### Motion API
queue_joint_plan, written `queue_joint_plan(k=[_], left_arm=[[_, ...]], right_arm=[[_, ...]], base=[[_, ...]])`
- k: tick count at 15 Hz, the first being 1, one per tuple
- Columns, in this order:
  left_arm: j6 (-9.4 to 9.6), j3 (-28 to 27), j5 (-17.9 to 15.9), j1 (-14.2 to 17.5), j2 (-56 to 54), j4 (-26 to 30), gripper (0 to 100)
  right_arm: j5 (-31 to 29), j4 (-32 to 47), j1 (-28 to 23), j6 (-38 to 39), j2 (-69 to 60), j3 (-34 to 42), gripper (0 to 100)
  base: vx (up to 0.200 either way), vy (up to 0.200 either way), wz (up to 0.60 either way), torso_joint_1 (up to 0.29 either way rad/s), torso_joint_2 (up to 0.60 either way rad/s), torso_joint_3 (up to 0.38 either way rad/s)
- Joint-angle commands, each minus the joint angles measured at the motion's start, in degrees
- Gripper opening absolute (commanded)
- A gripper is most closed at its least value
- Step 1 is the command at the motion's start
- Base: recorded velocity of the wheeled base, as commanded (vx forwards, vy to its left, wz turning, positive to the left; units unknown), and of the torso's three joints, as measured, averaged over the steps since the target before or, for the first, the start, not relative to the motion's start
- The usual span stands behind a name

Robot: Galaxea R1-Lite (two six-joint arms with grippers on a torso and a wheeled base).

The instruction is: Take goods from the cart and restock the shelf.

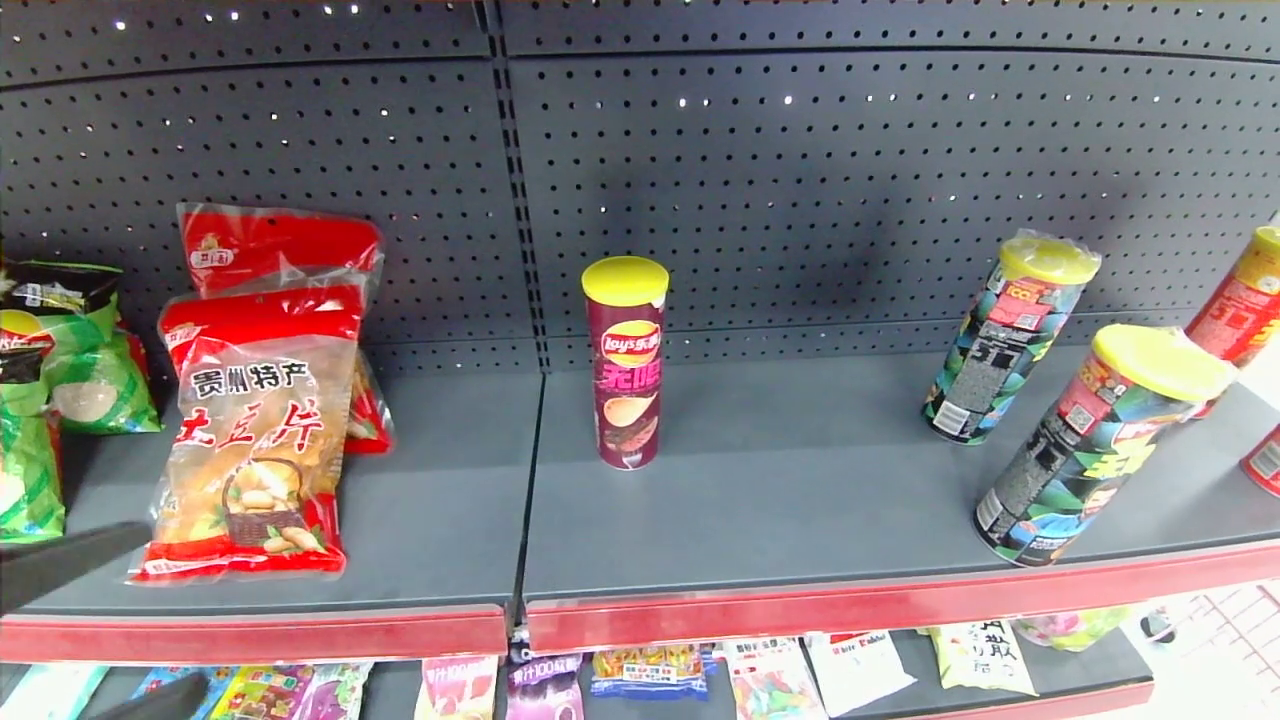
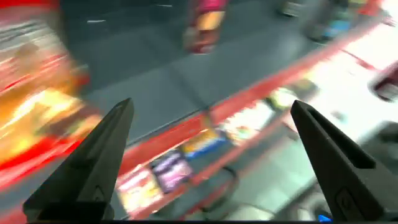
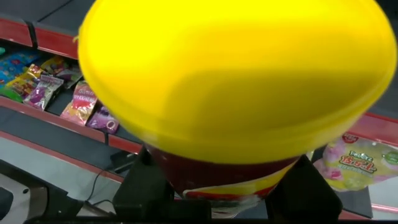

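**Right gripper clamps a red can; left gripper stands open**

The right gripper [image 3: 227,196] is closed on a red can [image 3: 236,81] with a yellow lid. Its dark fingers [image 3: 146,193] press the can's body from both sides just under the lid. Beyond that gripper runs a lower shelf [image 3: 56,121] lined with bright snack packets [image 3: 81,102].

The left gripper [image 2: 211,106] has its fingers spread wide with nothing between them (this view is blurred). Past its tips lie the red front edge [image 2: 174,134] and the grey board of the shelf.

In the head view the shelf [image 1: 800,500] carries a purple can [image 1: 626,365] standing at its middle. Two dark patterned cans [image 1: 1005,340] stand to the right and red bags [image 1: 255,440] to the left.
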Motion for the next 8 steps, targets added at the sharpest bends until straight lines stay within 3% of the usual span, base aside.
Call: queue_joint_plan(k=[1, 2, 3, 4, 6, 8], left_arm=[[1.69, -9.6, -12.7, -1.6, 29.9, -12.9, 100], [2.48, -10.5, -13.1, -1.6, 32.4, -14.4, 100], [6.17, -14.7, -15.8, -1.5, 41.2, -18.0, 100], [7.14, -17.6, -18.7, -1.5, 44.7, -18.0, 100], [7.49, -20.4, -20.1, -1.5, 48.4, -18.3, 100], [10.57, -25.1, -21.8, -0.9, 54.1, -18.5, 100]], right_arm=[[-0.2, 0.1, 0.0, 0.0, 1.7, -0.8, 0], [-0.2, 0.1, -0.1, 0.0, 1.8, -1.0, 0], [-0.2, 0.3, -0.5, 0.0, 2.0, -1.5, 0], [-0.4, 0.1, -0.6, 0.0, 2.4, -1.6, 0], [-1.2, 0.3, -0.6, 0.0, 2.6, -2.2, 0], [-3.0, 0.3, -0.5, -0.1, 2.3, -2.2, 0]], base=[[0.0, 0.0, 0.0, 0.0, 0.0, 0.0], [0.0, 0.0, 0.0, 0.0, 0.0, 0.0], [0.0, 0.0, 0.0, 0.0, 0.0, 0.0], [0.0, 0.0, 0.0, 0.0, 0.0, 0.0], [0.0, 0.0, 0.0, 0.0, 0.0, 0.0], [0.0, 0.0, 0.0, 0.0, 0.0, 0.0]])
